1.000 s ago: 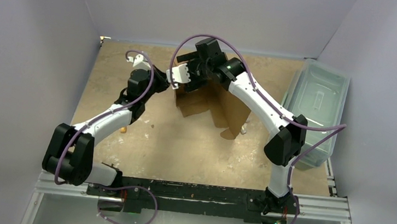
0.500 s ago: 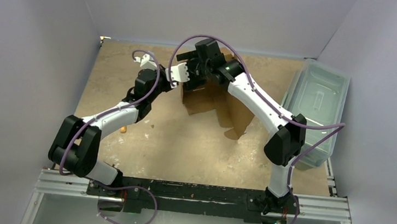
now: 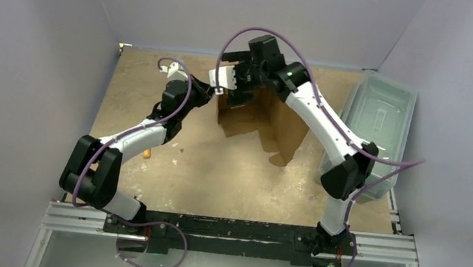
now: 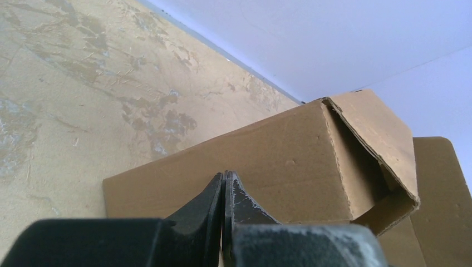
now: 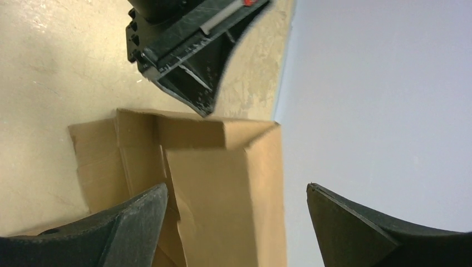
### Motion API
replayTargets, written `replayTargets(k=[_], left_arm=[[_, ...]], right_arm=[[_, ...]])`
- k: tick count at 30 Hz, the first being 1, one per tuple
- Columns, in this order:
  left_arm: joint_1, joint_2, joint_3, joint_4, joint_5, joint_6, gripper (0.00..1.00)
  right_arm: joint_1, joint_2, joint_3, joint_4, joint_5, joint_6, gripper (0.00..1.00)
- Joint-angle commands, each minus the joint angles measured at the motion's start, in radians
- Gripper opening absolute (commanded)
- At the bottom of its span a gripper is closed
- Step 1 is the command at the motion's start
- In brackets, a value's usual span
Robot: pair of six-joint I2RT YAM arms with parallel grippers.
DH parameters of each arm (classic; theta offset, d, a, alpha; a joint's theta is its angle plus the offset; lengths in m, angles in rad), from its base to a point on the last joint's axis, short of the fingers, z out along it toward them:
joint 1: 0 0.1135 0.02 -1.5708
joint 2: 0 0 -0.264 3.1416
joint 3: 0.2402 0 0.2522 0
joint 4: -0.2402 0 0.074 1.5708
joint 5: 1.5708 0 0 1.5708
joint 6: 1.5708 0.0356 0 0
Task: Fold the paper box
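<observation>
Brown cardboard, half folded: the paper box sits at the far middle of the table. One raised wall is standing along its left side, and another stands upright along its right. A translucent plastic bin is well off to the box's right and isn't involved.

Both arms are crowded around the box's far-left corner. The left gripper comes in from the box's left with its jaws pressed together and nothing between them. Its tip points straight at the outside face of that wall. In the right wrist view the tip looks like it's touching the wall's top edge at the corner, but I can't swear there's real contact.

The right gripper hangs just above the same corner with its jaws wide apart, holding nothing. The box is directly ahead of it, with the wall running lengthwise up through the gap, so the fingers sit roughly one on each side of the panel.

My read is that the right arm is the one lined up to act. If it comes down along the wall it can pinch or push the panel inward, while the closed left gripper props it from outside. The risk is the wall springing back open.
</observation>
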Motion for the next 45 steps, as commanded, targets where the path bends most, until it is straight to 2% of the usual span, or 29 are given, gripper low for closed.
replayTargets(k=[1, 8, 22, 29, 38, 45], left_arm=[[-0.005, 0.003, 0.033, 0.037, -0.006, -0.012, 0.00], [-0.005, 0.018, 0.044, 0.040, 0.003, -0.010, 0.00], [-0.015, 0.094, 0.103, 0.044, 0.052, -0.013, 0.00], [-0.038, 0.153, 0.158, 0.045, 0.052, -0.016, 0.00], [-0.045, 0.149, 0.156, 0.055, 0.052, -0.021, 0.00], [-0.043, 0.078, 0.122, 0.059, 0.052, 0.020, 0.00]], right_arm=[[-0.031, -0.131, 0.084, -0.111, -0.106, 0.017, 0.98], [-0.127, -0.105, 0.077, -0.120, -0.057, -0.052, 0.92], [-0.125, 0.059, 0.116, -0.076, 0.065, -0.126, 0.73], [-0.114, 0.034, -0.001, 0.031, 0.081, -0.160, 0.49], [-0.103, -0.088, -0.251, 0.294, 0.084, -0.130, 0.15], [-0.092, -0.143, -0.313, 0.351, 0.094, -0.094, 0.03]])
